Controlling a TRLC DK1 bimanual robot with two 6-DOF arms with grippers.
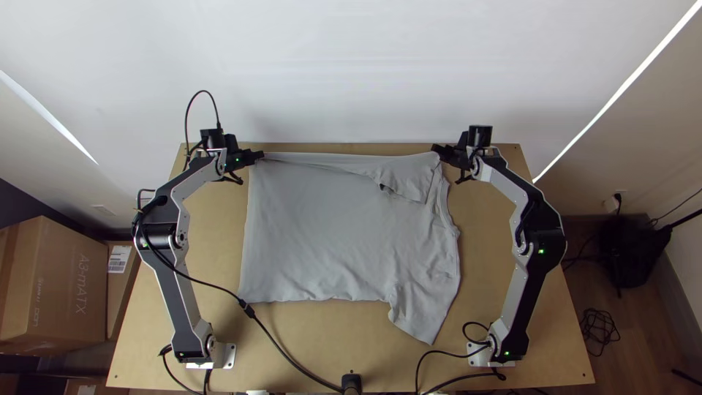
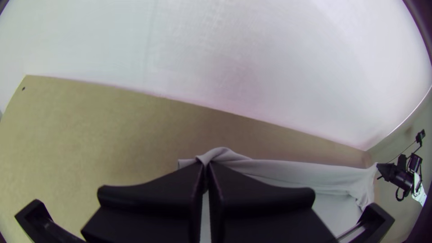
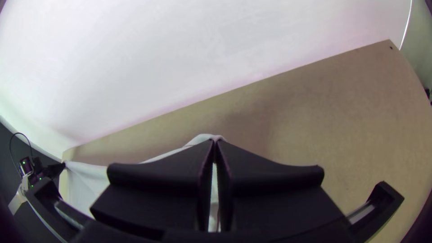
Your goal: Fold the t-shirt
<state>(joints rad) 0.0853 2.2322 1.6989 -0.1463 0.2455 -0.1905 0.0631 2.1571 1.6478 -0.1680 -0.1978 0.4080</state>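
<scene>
The grey t-shirt (image 1: 322, 234) lies mostly spread on the table (image 1: 168, 351), one sleeve (image 1: 423, 316) towards the near edge — left gripper (image 1: 259, 155) and right gripper (image 1: 436, 149), well apart, pinch its far edge.

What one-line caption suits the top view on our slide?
The left arm's fingers and right arm's fingers pinch the far side of a grey t-shirt on a wooden table.

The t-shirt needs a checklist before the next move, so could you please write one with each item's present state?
1. Left gripper shut on the t-shirt: ok, at its far left corner.
2. Right gripper shut on the t-shirt: ok.
3. Far edge roughly straight between both grippers: ok.
4. Cloth beside the right gripper smooth: not ok, bunched.
5. Near sleeve folded in: not ok, juts out.
6. Grip firm enough to pull: cannot tell.
</scene>
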